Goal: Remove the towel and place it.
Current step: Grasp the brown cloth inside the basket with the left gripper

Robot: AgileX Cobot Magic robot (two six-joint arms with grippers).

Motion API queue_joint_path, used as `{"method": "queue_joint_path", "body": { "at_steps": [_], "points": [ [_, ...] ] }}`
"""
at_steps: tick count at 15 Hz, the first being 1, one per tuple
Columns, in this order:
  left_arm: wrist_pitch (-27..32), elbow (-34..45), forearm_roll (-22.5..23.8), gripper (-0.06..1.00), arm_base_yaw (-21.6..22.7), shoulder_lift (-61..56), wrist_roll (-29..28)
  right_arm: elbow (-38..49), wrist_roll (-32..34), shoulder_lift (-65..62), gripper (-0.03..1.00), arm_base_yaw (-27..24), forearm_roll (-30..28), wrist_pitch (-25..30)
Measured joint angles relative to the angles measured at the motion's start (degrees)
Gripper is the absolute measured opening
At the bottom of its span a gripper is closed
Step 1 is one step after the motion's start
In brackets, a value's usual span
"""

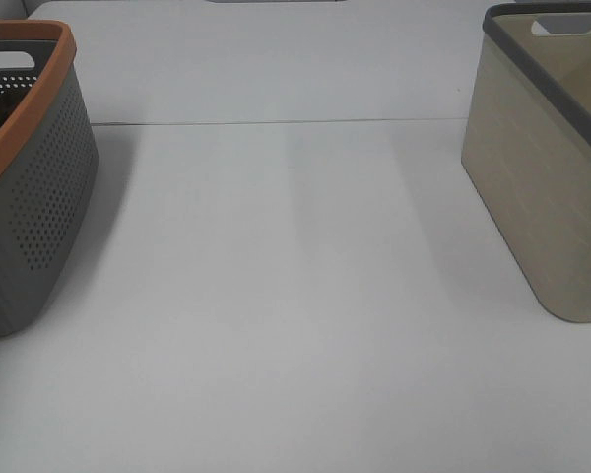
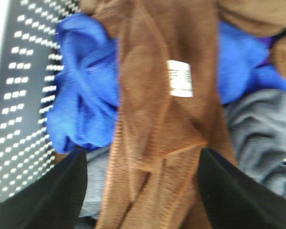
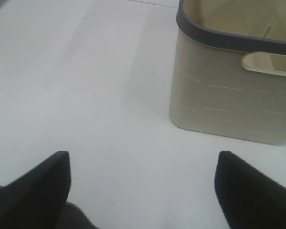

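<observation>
where the high camera looks down, we see a white table (image 1: 276, 315) with a grey basket (image 1: 39, 217) at its left edge, orange-rimmed and full of small holes. a beige basket (image 1: 542, 197) with a dark rim is at the right, and the two stand well apart. from up there the inside of the grey basket is mostly hidden.

we find the towel (image 2: 152, 124) in the left wrist view. it is a brown cloth, bunched in one long fold inside the grey basket, whose holed wall (image 2: 19, 119) runs along one side. its white label (image 2: 179, 78) faces the camera. a blue cloth (image 2: 83, 105) lies beside the towel and partly under it, and a grey cloth (image 2: 262, 129) lies on the other side.

the left gripper (image 2: 143, 152) is right over the towel, one dark finger on each side of the fold. we cannot tell whether the fingers touch the cloth, as the view is blurred.

the right gripper (image 3: 143, 155) is spread wide above bare table, with the beige basket near it. we see a handle slot in that basket's wall and part of its pale inside.
</observation>
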Motion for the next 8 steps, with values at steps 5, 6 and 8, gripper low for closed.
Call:
{"method": "queue_joint_path", "body": {
  "at_steps": [5, 6, 8],
  "points": [
    [-1.9, 0.0, -1.1, 0.63, 0.0, 3.2, -0.2, 0.0, 0.0, 0.0, 0.79, 0.0, 0.1, 0.0],
    [-2.8, 0.0, -1.1, 0.63, 0.0, 3.7, -0.2, 0.0, 0.0, 0.0, 0.79, 0.0, 0.1, 0.0],
    [-3.2, 0.0, -1.1, 0.63, 0.0, 4.5, -0.2, 0.0, 0.0, 0.0, 0.79, 0.0, 0.1, 0.0]
  ]
}}
